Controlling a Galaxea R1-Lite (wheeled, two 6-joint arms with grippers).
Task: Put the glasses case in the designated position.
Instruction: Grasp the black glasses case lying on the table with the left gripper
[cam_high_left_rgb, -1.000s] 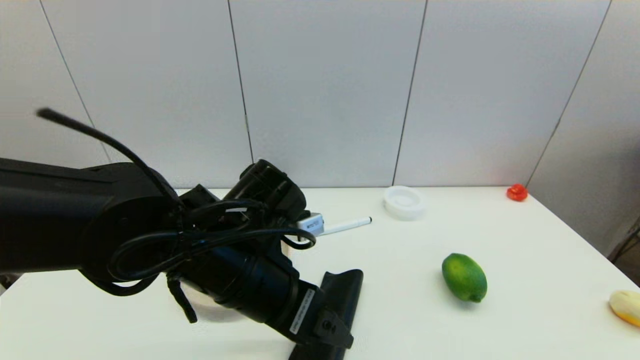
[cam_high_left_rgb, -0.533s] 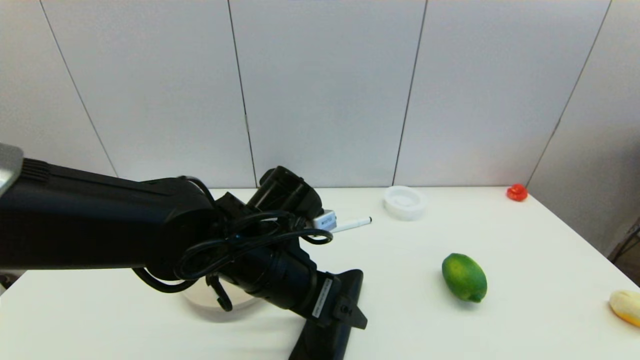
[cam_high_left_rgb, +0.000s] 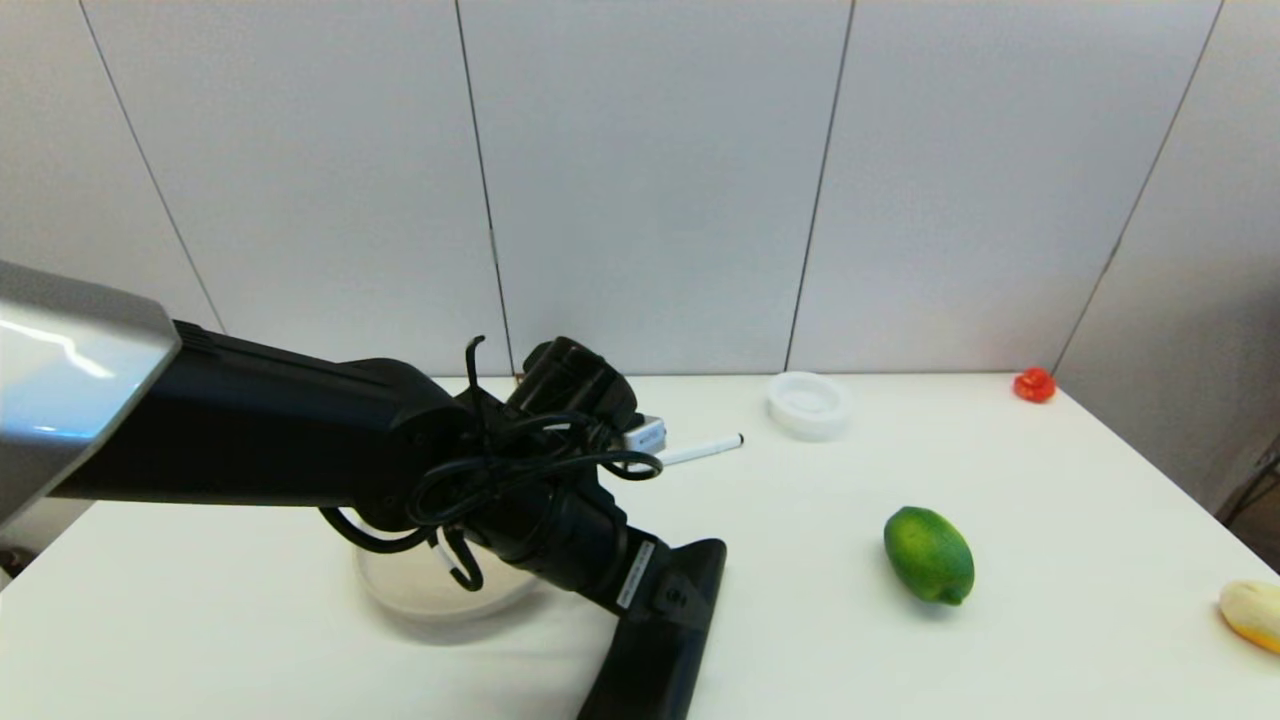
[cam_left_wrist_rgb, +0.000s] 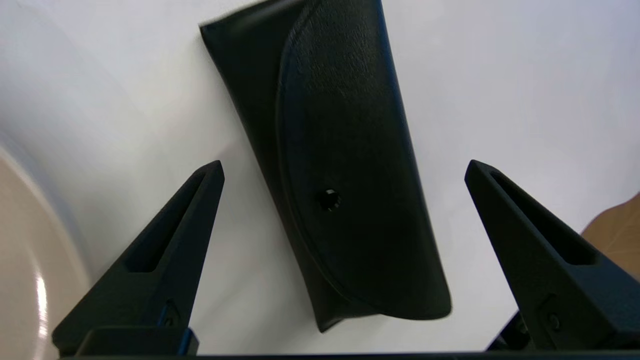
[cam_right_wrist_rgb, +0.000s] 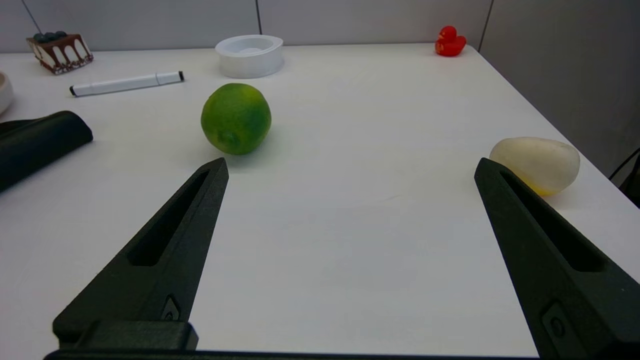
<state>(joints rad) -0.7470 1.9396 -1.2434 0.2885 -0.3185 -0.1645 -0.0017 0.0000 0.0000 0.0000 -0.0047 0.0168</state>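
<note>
The glasses case is long and matte black and lies flat on the white table beside the beige plate. My left arm reaches over the plate, and my left gripper hangs just above the case. In the left wrist view the case lies lengthwise between the two fingers of the open left gripper, and neither finger touches it. My right gripper is open and empty over bare table, with the case's far end off to one side. The designated position carries no mark that I can see.
A green lime lies to the right of the case. A white marker pen, a white round dish and a red duck sit farther back. A pale yellow fruit rests near the right edge, and a cake slice at the back.
My left arm has stretched farther out over the table, and its gripper has shifted along the case toward its far end. The case lies where it was.
</note>
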